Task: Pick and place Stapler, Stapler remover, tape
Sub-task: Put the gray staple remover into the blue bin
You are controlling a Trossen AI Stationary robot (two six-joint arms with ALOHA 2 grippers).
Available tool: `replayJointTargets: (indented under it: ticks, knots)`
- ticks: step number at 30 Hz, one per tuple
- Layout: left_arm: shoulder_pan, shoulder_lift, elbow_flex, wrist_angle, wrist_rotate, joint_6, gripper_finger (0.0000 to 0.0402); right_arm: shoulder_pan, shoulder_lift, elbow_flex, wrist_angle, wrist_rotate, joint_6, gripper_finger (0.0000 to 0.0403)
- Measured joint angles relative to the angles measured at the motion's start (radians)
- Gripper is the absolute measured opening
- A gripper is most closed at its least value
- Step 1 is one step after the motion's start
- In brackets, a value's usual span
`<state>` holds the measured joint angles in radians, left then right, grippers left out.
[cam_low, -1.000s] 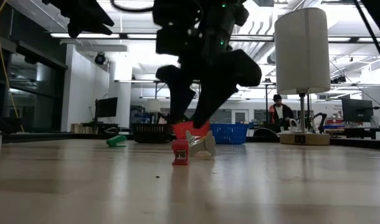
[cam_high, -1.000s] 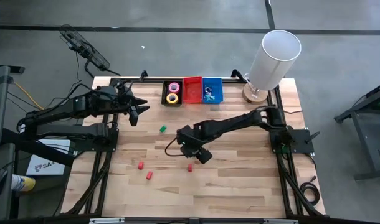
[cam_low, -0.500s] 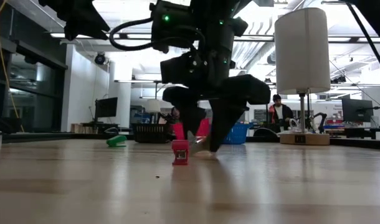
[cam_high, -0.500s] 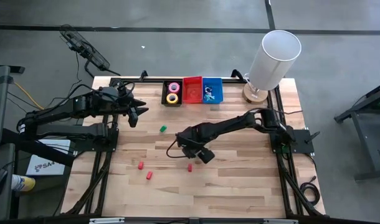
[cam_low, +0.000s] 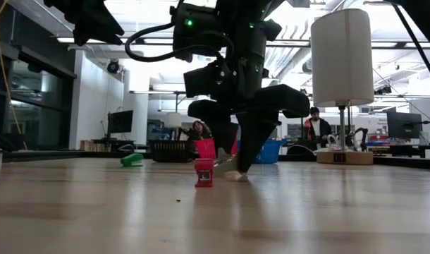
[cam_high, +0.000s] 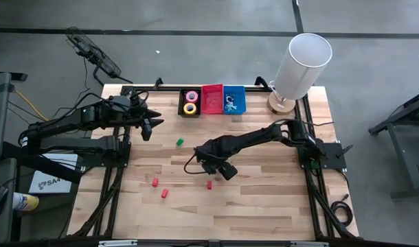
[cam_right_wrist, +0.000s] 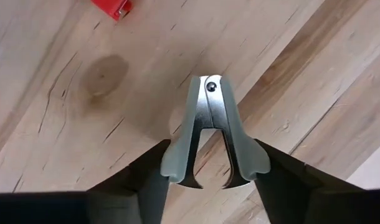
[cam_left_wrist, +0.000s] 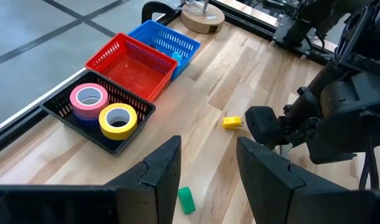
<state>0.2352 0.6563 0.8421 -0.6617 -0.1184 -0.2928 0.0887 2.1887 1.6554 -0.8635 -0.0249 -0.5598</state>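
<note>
Right gripper (cam_right_wrist: pixel 210 180) at high-view centre, fingers touching both sides of staple remover (cam_right_wrist: pixel 212 134) on table (cam_high: pixel 264 206). Left gripper (cam_high: pixel 149 118) upper left, fingers apart, empty.

right hand (cam_right_wrist: pixel 209 180) | fingers flank grey staple remover (cam_right_wrist: pixel 212 134) | red block (cam_right_wrist: pixel 113 7) nearby

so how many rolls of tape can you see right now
2 plainly: a pink roll and a yellow roll, side by side in the black basket. A blue edge under the pink one suggests more hidden beneath.
</note>
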Motion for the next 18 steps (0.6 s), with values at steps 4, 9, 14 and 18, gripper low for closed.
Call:
replayJointTargets:
  ticks: [4,9,14,18]
  knots:
    - [0.000,0.000,0.000,0.000,0.000,0.000,0.0151,0.000,0.000,0.000,-0.011,0.047,0.013,0.0162]
    - [0.000,0.000,0.000,0.000,0.003,0.000,0.0151,0.000,-0.001,0.000,-0.020,0.054,0.060,0.0115]
    - [0.000,0.000,0.000,0.000,0.012,0.000,0.0151,0.000,-0.002,0.000,-0.030,0.055,0.168,0.0091]
    - [0.000,0.000,0.000,0.000,0.012,0.000,0.0151,0.000,-0.002,0.000,-0.045,0.049,0.287,0.0091]
